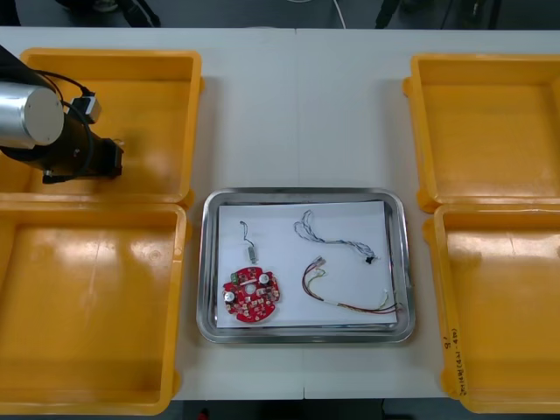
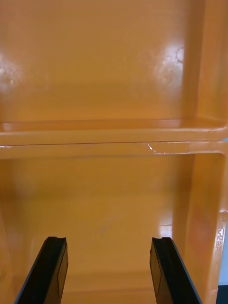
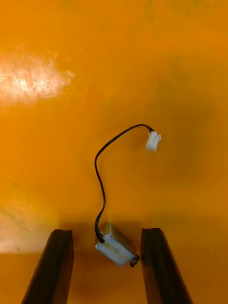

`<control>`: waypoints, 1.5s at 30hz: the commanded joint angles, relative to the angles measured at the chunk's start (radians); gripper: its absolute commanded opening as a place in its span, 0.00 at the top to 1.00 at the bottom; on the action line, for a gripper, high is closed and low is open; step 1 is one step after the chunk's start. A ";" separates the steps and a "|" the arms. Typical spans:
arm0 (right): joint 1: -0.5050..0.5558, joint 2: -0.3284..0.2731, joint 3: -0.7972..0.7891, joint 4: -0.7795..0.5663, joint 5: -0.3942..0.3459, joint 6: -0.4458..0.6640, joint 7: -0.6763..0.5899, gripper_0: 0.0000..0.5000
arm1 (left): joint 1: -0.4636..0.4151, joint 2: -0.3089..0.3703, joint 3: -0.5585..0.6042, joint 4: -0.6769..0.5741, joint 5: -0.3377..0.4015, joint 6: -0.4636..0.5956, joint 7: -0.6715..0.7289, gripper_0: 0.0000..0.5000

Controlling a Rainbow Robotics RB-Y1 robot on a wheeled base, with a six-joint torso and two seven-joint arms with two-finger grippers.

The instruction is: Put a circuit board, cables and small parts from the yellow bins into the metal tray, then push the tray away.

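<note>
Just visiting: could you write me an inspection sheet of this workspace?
Surface: light table with four yellow bins.
Job's things: metal tray holds a red circuit board and a small metal part; a second small metal part lies in the far left bin.
Clutter: nothing seen.
Grippers: left gripper open astride the second part; right gripper open above a bin.
Cables: twisted blue and white cable and red and yellow cable in the tray.
Surroundings: dark floor beyond the table.

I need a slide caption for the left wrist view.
Left gripper, open, straddles a small metal part with a black lead in a yellow bin.
</note>
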 commanded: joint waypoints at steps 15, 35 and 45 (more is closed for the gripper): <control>0.016 -0.020 -0.037 -0.008 -0.032 0.004 -0.035 0.00 | 0.010 -0.009 -0.015 -0.034 -0.007 -0.019 -0.010 1.00; 0.016 -0.020 -0.031 -0.014 -0.033 0.004 -0.034 0.00 | -0.088 0.003 0.062 -0.121 -0.017 0.232 0.031 1.00; 0.016 -0.020 -0.031 -0.016 -0.028 0.004 -0.034 0.00 | -0.105 0.005 0.060 -0.256 -0.011 0.364 0.157 1.00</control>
